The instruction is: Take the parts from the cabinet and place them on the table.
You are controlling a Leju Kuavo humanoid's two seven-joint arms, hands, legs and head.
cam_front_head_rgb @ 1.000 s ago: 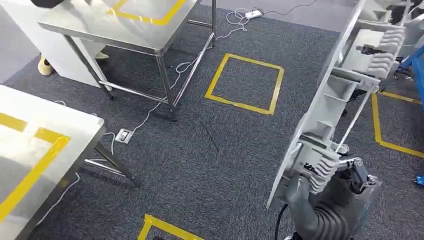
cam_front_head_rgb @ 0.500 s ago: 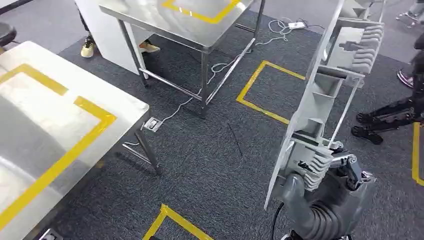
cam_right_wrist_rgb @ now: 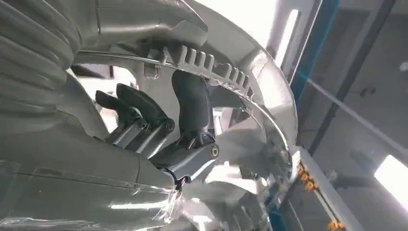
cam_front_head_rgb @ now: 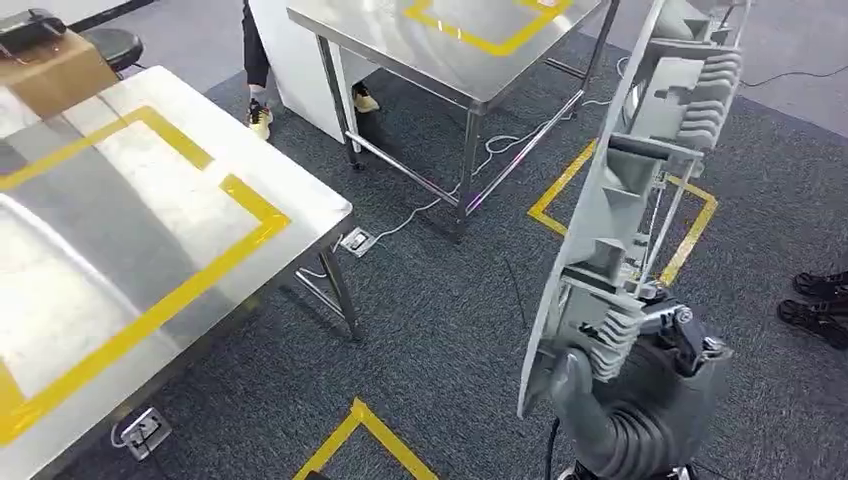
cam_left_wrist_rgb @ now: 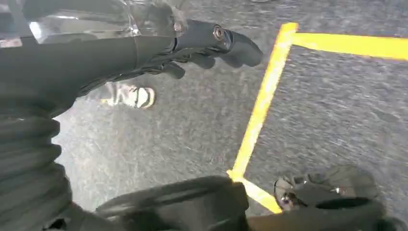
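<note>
Steel table (cam_front_head_rgb: pixel 300 215) left; right hand (cam_front_head_rgb: pixel 600 385) grips grey part (cam_front_head_rgb: pixel 640 190).

Long grey plastic part (cam_front_head_rgb: pixel 640 190), moulded panel with ribbed fin sections, open compartments and thin rods on its inner face. Stands on end, tilted, lower end gripped by the right hand (cam_front_head_rgb: pixel 625 375), upper end running past the frame top. In the air over grey carpet, well apart from the near steel table (cam_front_head_rgb: pixel 150 240) with yellow tape outline.
</note>
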